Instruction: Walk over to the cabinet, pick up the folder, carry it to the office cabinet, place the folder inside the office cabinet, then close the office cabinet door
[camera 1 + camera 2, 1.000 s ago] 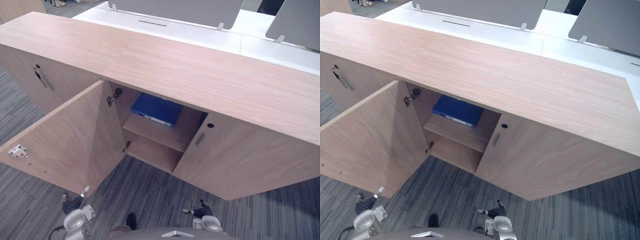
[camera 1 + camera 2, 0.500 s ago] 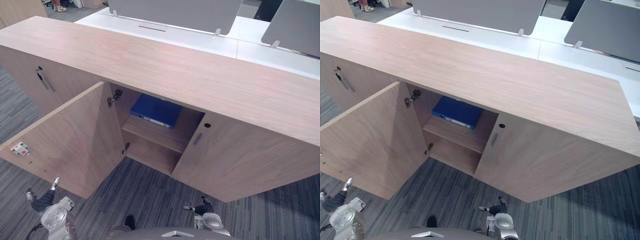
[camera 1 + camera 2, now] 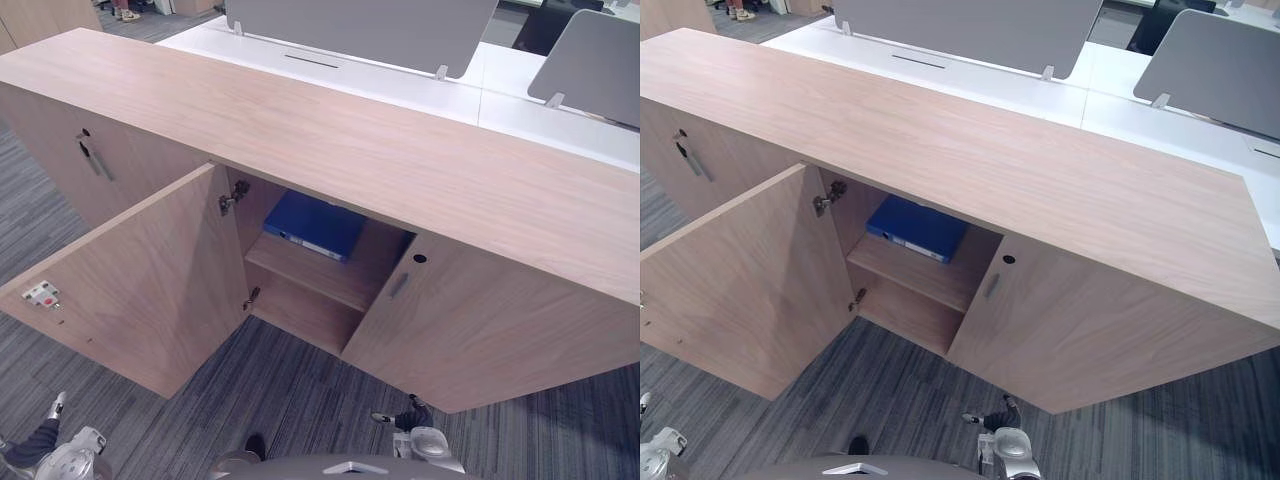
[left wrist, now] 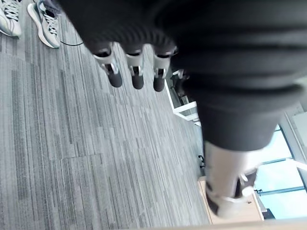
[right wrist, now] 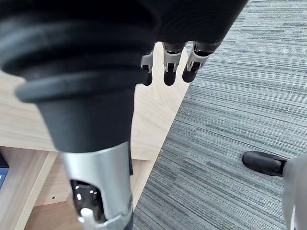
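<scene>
A blue folder (image 3: 315, 225) lies flat on the upper shelf inside the wooden office cabinet (image 3: 330, 140). The cabinet's left door (image 3: 140, 280) stands wide open toward me. My left hand (image 3: 45, 442) hangs low at the bottom left, in front of that door and apart from it. Its fingers (image 4: 135, 75) are straight and hold nothing. My right hand (image 3: 990, 416) hangs low at the bottom centre, below the closed right door. Its fingers (image 5: 168, 67) are relaxed and empty.
The closed right door (image 3: 480, 320) has a small handle (image 3: 399, 285). Another closed door with a handle (image 3: 95, 160) is further left. White desks with grey dividers (image 3: 370, 25) stand behind the cabinet. A person's shoes (image 4: 29, 19) rest on the grey carpet (image 3: 300, 390).
My left hand has swung left toward the view's corner. The view has shifted a little. The folder and the door stay where they were.
</scene>
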